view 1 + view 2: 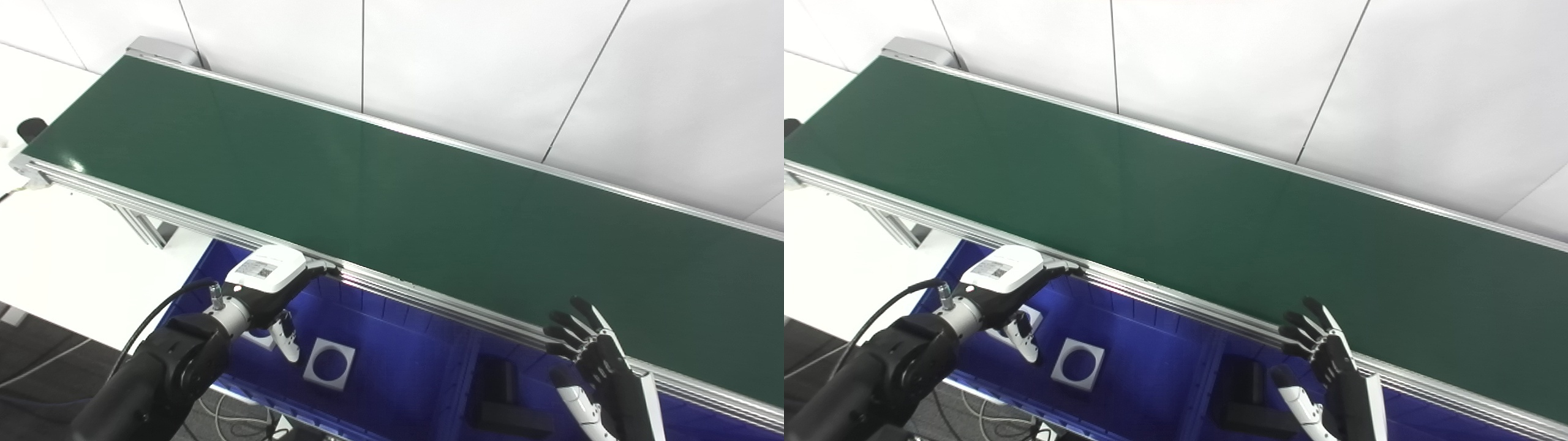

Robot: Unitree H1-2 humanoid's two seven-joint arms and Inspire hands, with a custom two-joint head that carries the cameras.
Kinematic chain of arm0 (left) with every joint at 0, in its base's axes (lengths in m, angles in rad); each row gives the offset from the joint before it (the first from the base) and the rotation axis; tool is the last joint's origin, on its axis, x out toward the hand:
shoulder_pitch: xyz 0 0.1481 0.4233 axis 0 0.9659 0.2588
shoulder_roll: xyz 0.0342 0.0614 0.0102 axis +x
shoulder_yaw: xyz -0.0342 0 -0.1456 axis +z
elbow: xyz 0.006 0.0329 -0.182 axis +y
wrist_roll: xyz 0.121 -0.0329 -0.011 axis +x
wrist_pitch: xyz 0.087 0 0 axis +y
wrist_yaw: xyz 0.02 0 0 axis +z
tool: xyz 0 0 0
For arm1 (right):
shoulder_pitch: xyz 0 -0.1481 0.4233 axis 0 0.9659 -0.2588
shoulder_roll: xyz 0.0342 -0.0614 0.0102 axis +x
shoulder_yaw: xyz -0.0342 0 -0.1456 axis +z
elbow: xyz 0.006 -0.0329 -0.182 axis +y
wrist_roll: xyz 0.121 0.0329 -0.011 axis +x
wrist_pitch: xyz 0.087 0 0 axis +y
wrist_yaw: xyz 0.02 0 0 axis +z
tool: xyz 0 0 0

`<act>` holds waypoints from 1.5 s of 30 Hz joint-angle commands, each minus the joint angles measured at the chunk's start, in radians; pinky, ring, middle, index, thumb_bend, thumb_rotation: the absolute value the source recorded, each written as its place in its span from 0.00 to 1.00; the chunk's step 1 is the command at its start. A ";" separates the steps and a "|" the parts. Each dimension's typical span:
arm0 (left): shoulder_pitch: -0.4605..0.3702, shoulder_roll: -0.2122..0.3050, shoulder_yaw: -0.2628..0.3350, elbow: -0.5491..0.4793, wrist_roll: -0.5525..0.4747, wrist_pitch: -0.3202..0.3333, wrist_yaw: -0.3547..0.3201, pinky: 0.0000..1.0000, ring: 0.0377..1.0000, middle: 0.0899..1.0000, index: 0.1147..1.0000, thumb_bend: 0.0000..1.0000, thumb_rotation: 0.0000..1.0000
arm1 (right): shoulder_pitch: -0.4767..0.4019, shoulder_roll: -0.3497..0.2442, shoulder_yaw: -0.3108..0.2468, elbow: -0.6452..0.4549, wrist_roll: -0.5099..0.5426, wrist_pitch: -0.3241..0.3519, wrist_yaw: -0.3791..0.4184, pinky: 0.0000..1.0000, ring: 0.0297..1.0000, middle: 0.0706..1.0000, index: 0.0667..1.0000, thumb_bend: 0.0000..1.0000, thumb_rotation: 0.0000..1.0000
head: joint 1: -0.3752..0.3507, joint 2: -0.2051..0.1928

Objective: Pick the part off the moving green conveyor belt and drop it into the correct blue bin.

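Observation:
The green conveyor belt point(392, 184) runs from upper left to lower right and no part shows on it. My left hand point(272, 285) hovers over the left blue bin point(392, 380) at the belt's near rail, fingers spread, holding nothing. My right hand point(591, 358) is open with fingers spread, raised beside the near rail at the lower right, above the second blue bin point(704, 422). A white square part with a round hole point(329, 363) lies in the left bin, and another white part point(1032, 318) lies partly hidden under my left hand. Black parts point(505, 398) lie in the second bin.
The aluminium rail point(429, 297) edges the belt above the bins. A white table point(61, 257) lies at the left under the belt's end. A white panelled wall point(490, 67) stands behind the belt. Cables point(37, 367) hang at the lower left.

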 commanded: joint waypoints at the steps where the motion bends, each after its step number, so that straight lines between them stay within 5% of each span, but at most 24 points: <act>1: -0.008 0.005 0.023 -0.059 -0.034 -0.009 0.024 0.88 0.94 0.95 0.92 0.88 0.13 | 0.002 0.009 0.003 -0.017 -0.002 -0.041 -0.004 0.66 0.74 0.78 0.88 0.66 0.58 | -0.004 0.000; 8: 0.004 -0.068 0.044 -0.170 -0.318 -0.061 0.078 0.74 0.85 0.91 0.94 0.64 0.56 | 0.009 0.021 0.015 -0.015 -0.031 -0.040 -0.014 0.66 0.74 0.78 0.88 0.64 0.54 | -0.095 -0.019; 14: -0.010 -0.173 -0.003 -0.120 -0.636 -0.106 0.067 0.76 0.86 0.90 0.92 0.64 0.69 | 0.017 0.035 0.028 -0.026 -0.058 -0.028 -0.024 0.67 0.74 0.77 0.87 0.67 0.54 | -0.195 -0.021; 17: -0.020 -0.208 -0.039 -0.039 -0.757 -0.146 0.059 0.81 0.88 0.91 0.92 0.76 0.78 | 0.020 0.044 0.035 -0.023 -0.068 -0.034 -0.028 0.66 0.74 0.77 0.87 0.67 0.54 | -0.233 -0.020; 25: -0.038 -0.283 -0.104 0.132 -0.887 -0.233 0.073 0.80 0.87 0.89 0.87 0.73 0.74 | 0.026 0.072 0.064 -0.012 -0.091 -0.036 -0.037 0.68 0.76 0.79 0.88 0.69 0.53 | -0.386 0.000; 39: -0.092 -0.204 -0.026 0.310 -1.198 -0.278 -0.018 0.80 0.83 0.81 0.81 0.81 0.58 | -0.032 0.153 0.090 0.013 -0.133 -0.008 -0.072 0.69 0.77 0.82 0.89 0.72 0.62 | -0.661 0.134; 45: -0.118 -0.186 0.013 0.362 -1.259 -0.289 -0.042 0.80 0.82 0.81 0.81 0.83 0.59 | -0.053 0.180 0.095 0.022 -0.149 0.010 -0.081 0.69 0.77 0.81 0.88 0.71 0.61 | -0.751 0.144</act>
